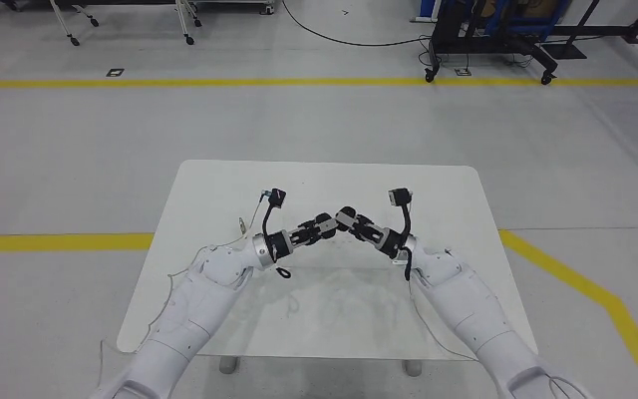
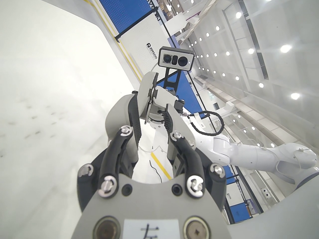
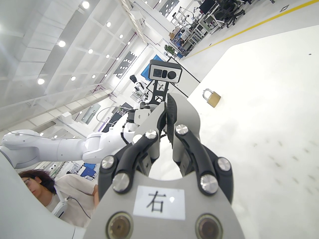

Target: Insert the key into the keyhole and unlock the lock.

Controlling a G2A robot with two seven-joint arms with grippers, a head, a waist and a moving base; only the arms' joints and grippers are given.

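1. Pale grey workshop floor (image 1: 100,150) with yellow lines (image 1: 299,82) surrounds a white table (image 1: 429,190) with rounded corners.
2. Two white robot arms lie over the table and angle inward, so that their tips meet above its middle.
3. On the left arm, the left gripper (image 2: 152,105) has its two fingers spread apart, and the ribbed black pads (image 2: 135,115) face each other across a clear gap. From above, it (image 1: 321,222) points toward the other arm.
4. On the right arm, the right gripper (image 3: 167,106) has its fingers drawn together, with the black pads (image 3: 172,115) meeting. It cannot be told whether anything is pinched between them. From above, it (image 1: 351,216) sits just beside the tip of the left gripper.
5. Each wrist carries a small black camera on a stalk. One (image 2: 176,60) faces the left wrist view and the other (image 3: 165,74) faces the right wrist view.
6. A brass padlock (image 3: 211,97) with a silver shackle lies on the table on the left arm's side. It is well apart from both grippers, and nothing touches it.
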